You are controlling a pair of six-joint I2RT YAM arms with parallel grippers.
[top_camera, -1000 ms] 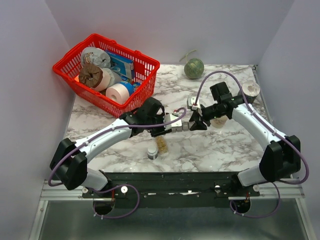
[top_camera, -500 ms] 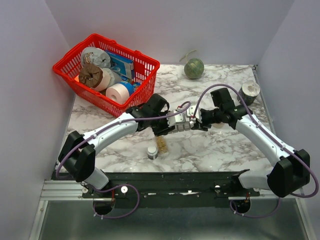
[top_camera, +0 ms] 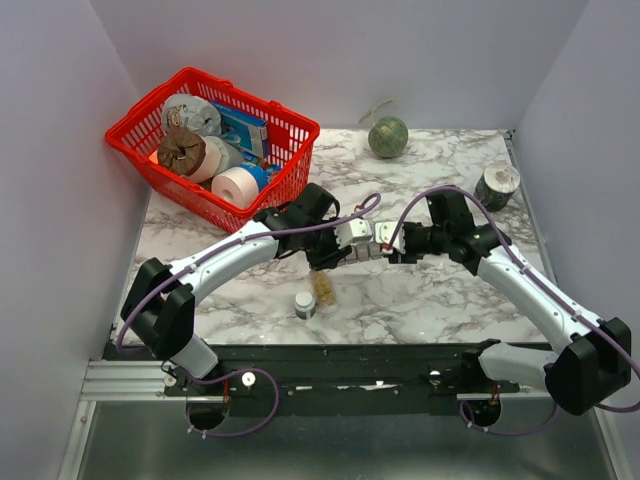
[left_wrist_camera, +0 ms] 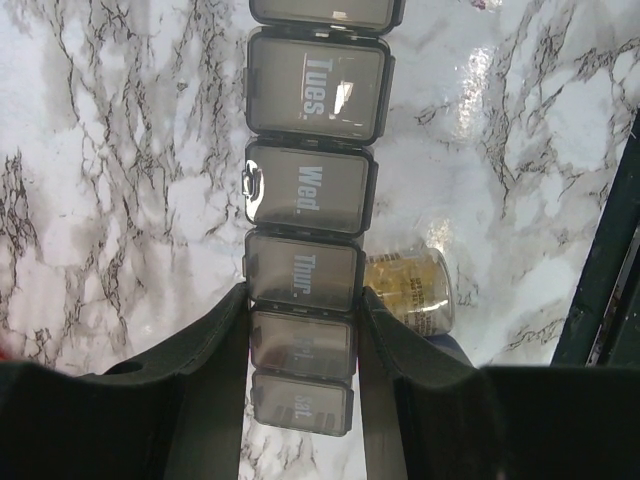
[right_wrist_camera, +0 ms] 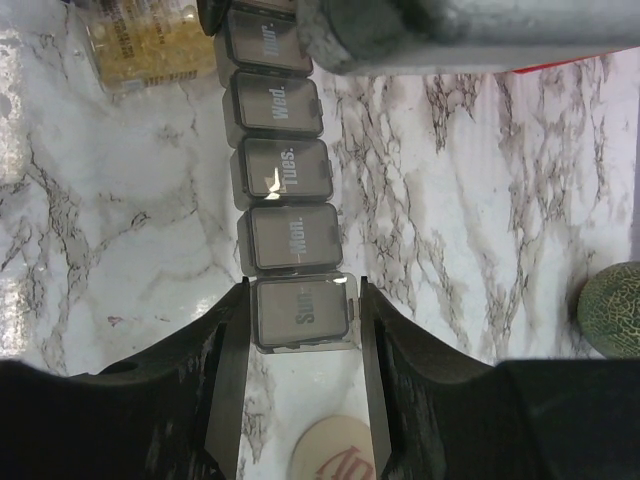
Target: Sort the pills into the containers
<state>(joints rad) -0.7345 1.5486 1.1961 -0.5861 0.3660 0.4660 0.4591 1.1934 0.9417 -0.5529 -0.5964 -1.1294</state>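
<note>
The containers are a dark-grey strip (top_camera: pixel 364 245) of day-marked lidded compartments, lids down, held above the marble between both grippers. My left gripper (top_camera: pixel 336 254) is shut on it at the compartment after "Thur." (left_wrist_camera: pixel 303 345); the strip (left_wrist_camera: pixel 310 190) runs away from that camera. My right gripper (top_camera: pixel 396 243) is shut on the "Sun." end (right_wrist_camera: pixel 303 310) of the strip (right_wrist_camera: pixel 285 170). The pills show as tan-yellow pieces in a clear vial (top_camera: pixel 322 288) lying on the table under the strip. The vial also shows in the left wrist view (left_wrist_camera: pixel 410 290) and the right wrist view (right_wrist_camera: pixel 150 40).
A small dark white-capped bottle (top_camera: pixel 305 305) stands beside the vial. A red plastic basket (top_camera: pixel 290 125) of goods sits back left. A green ball (top_camera: pixel 388 137) is at the back, a grey roll (top_camera: pixel 497 186) back right. A beige round top (right_wrist_camera: pixel 335 450) lies under my right gripper.
My left gripper has held the strip in place. My right gripper has stayed on the strip's "Sun." end and still grips it.
</note>
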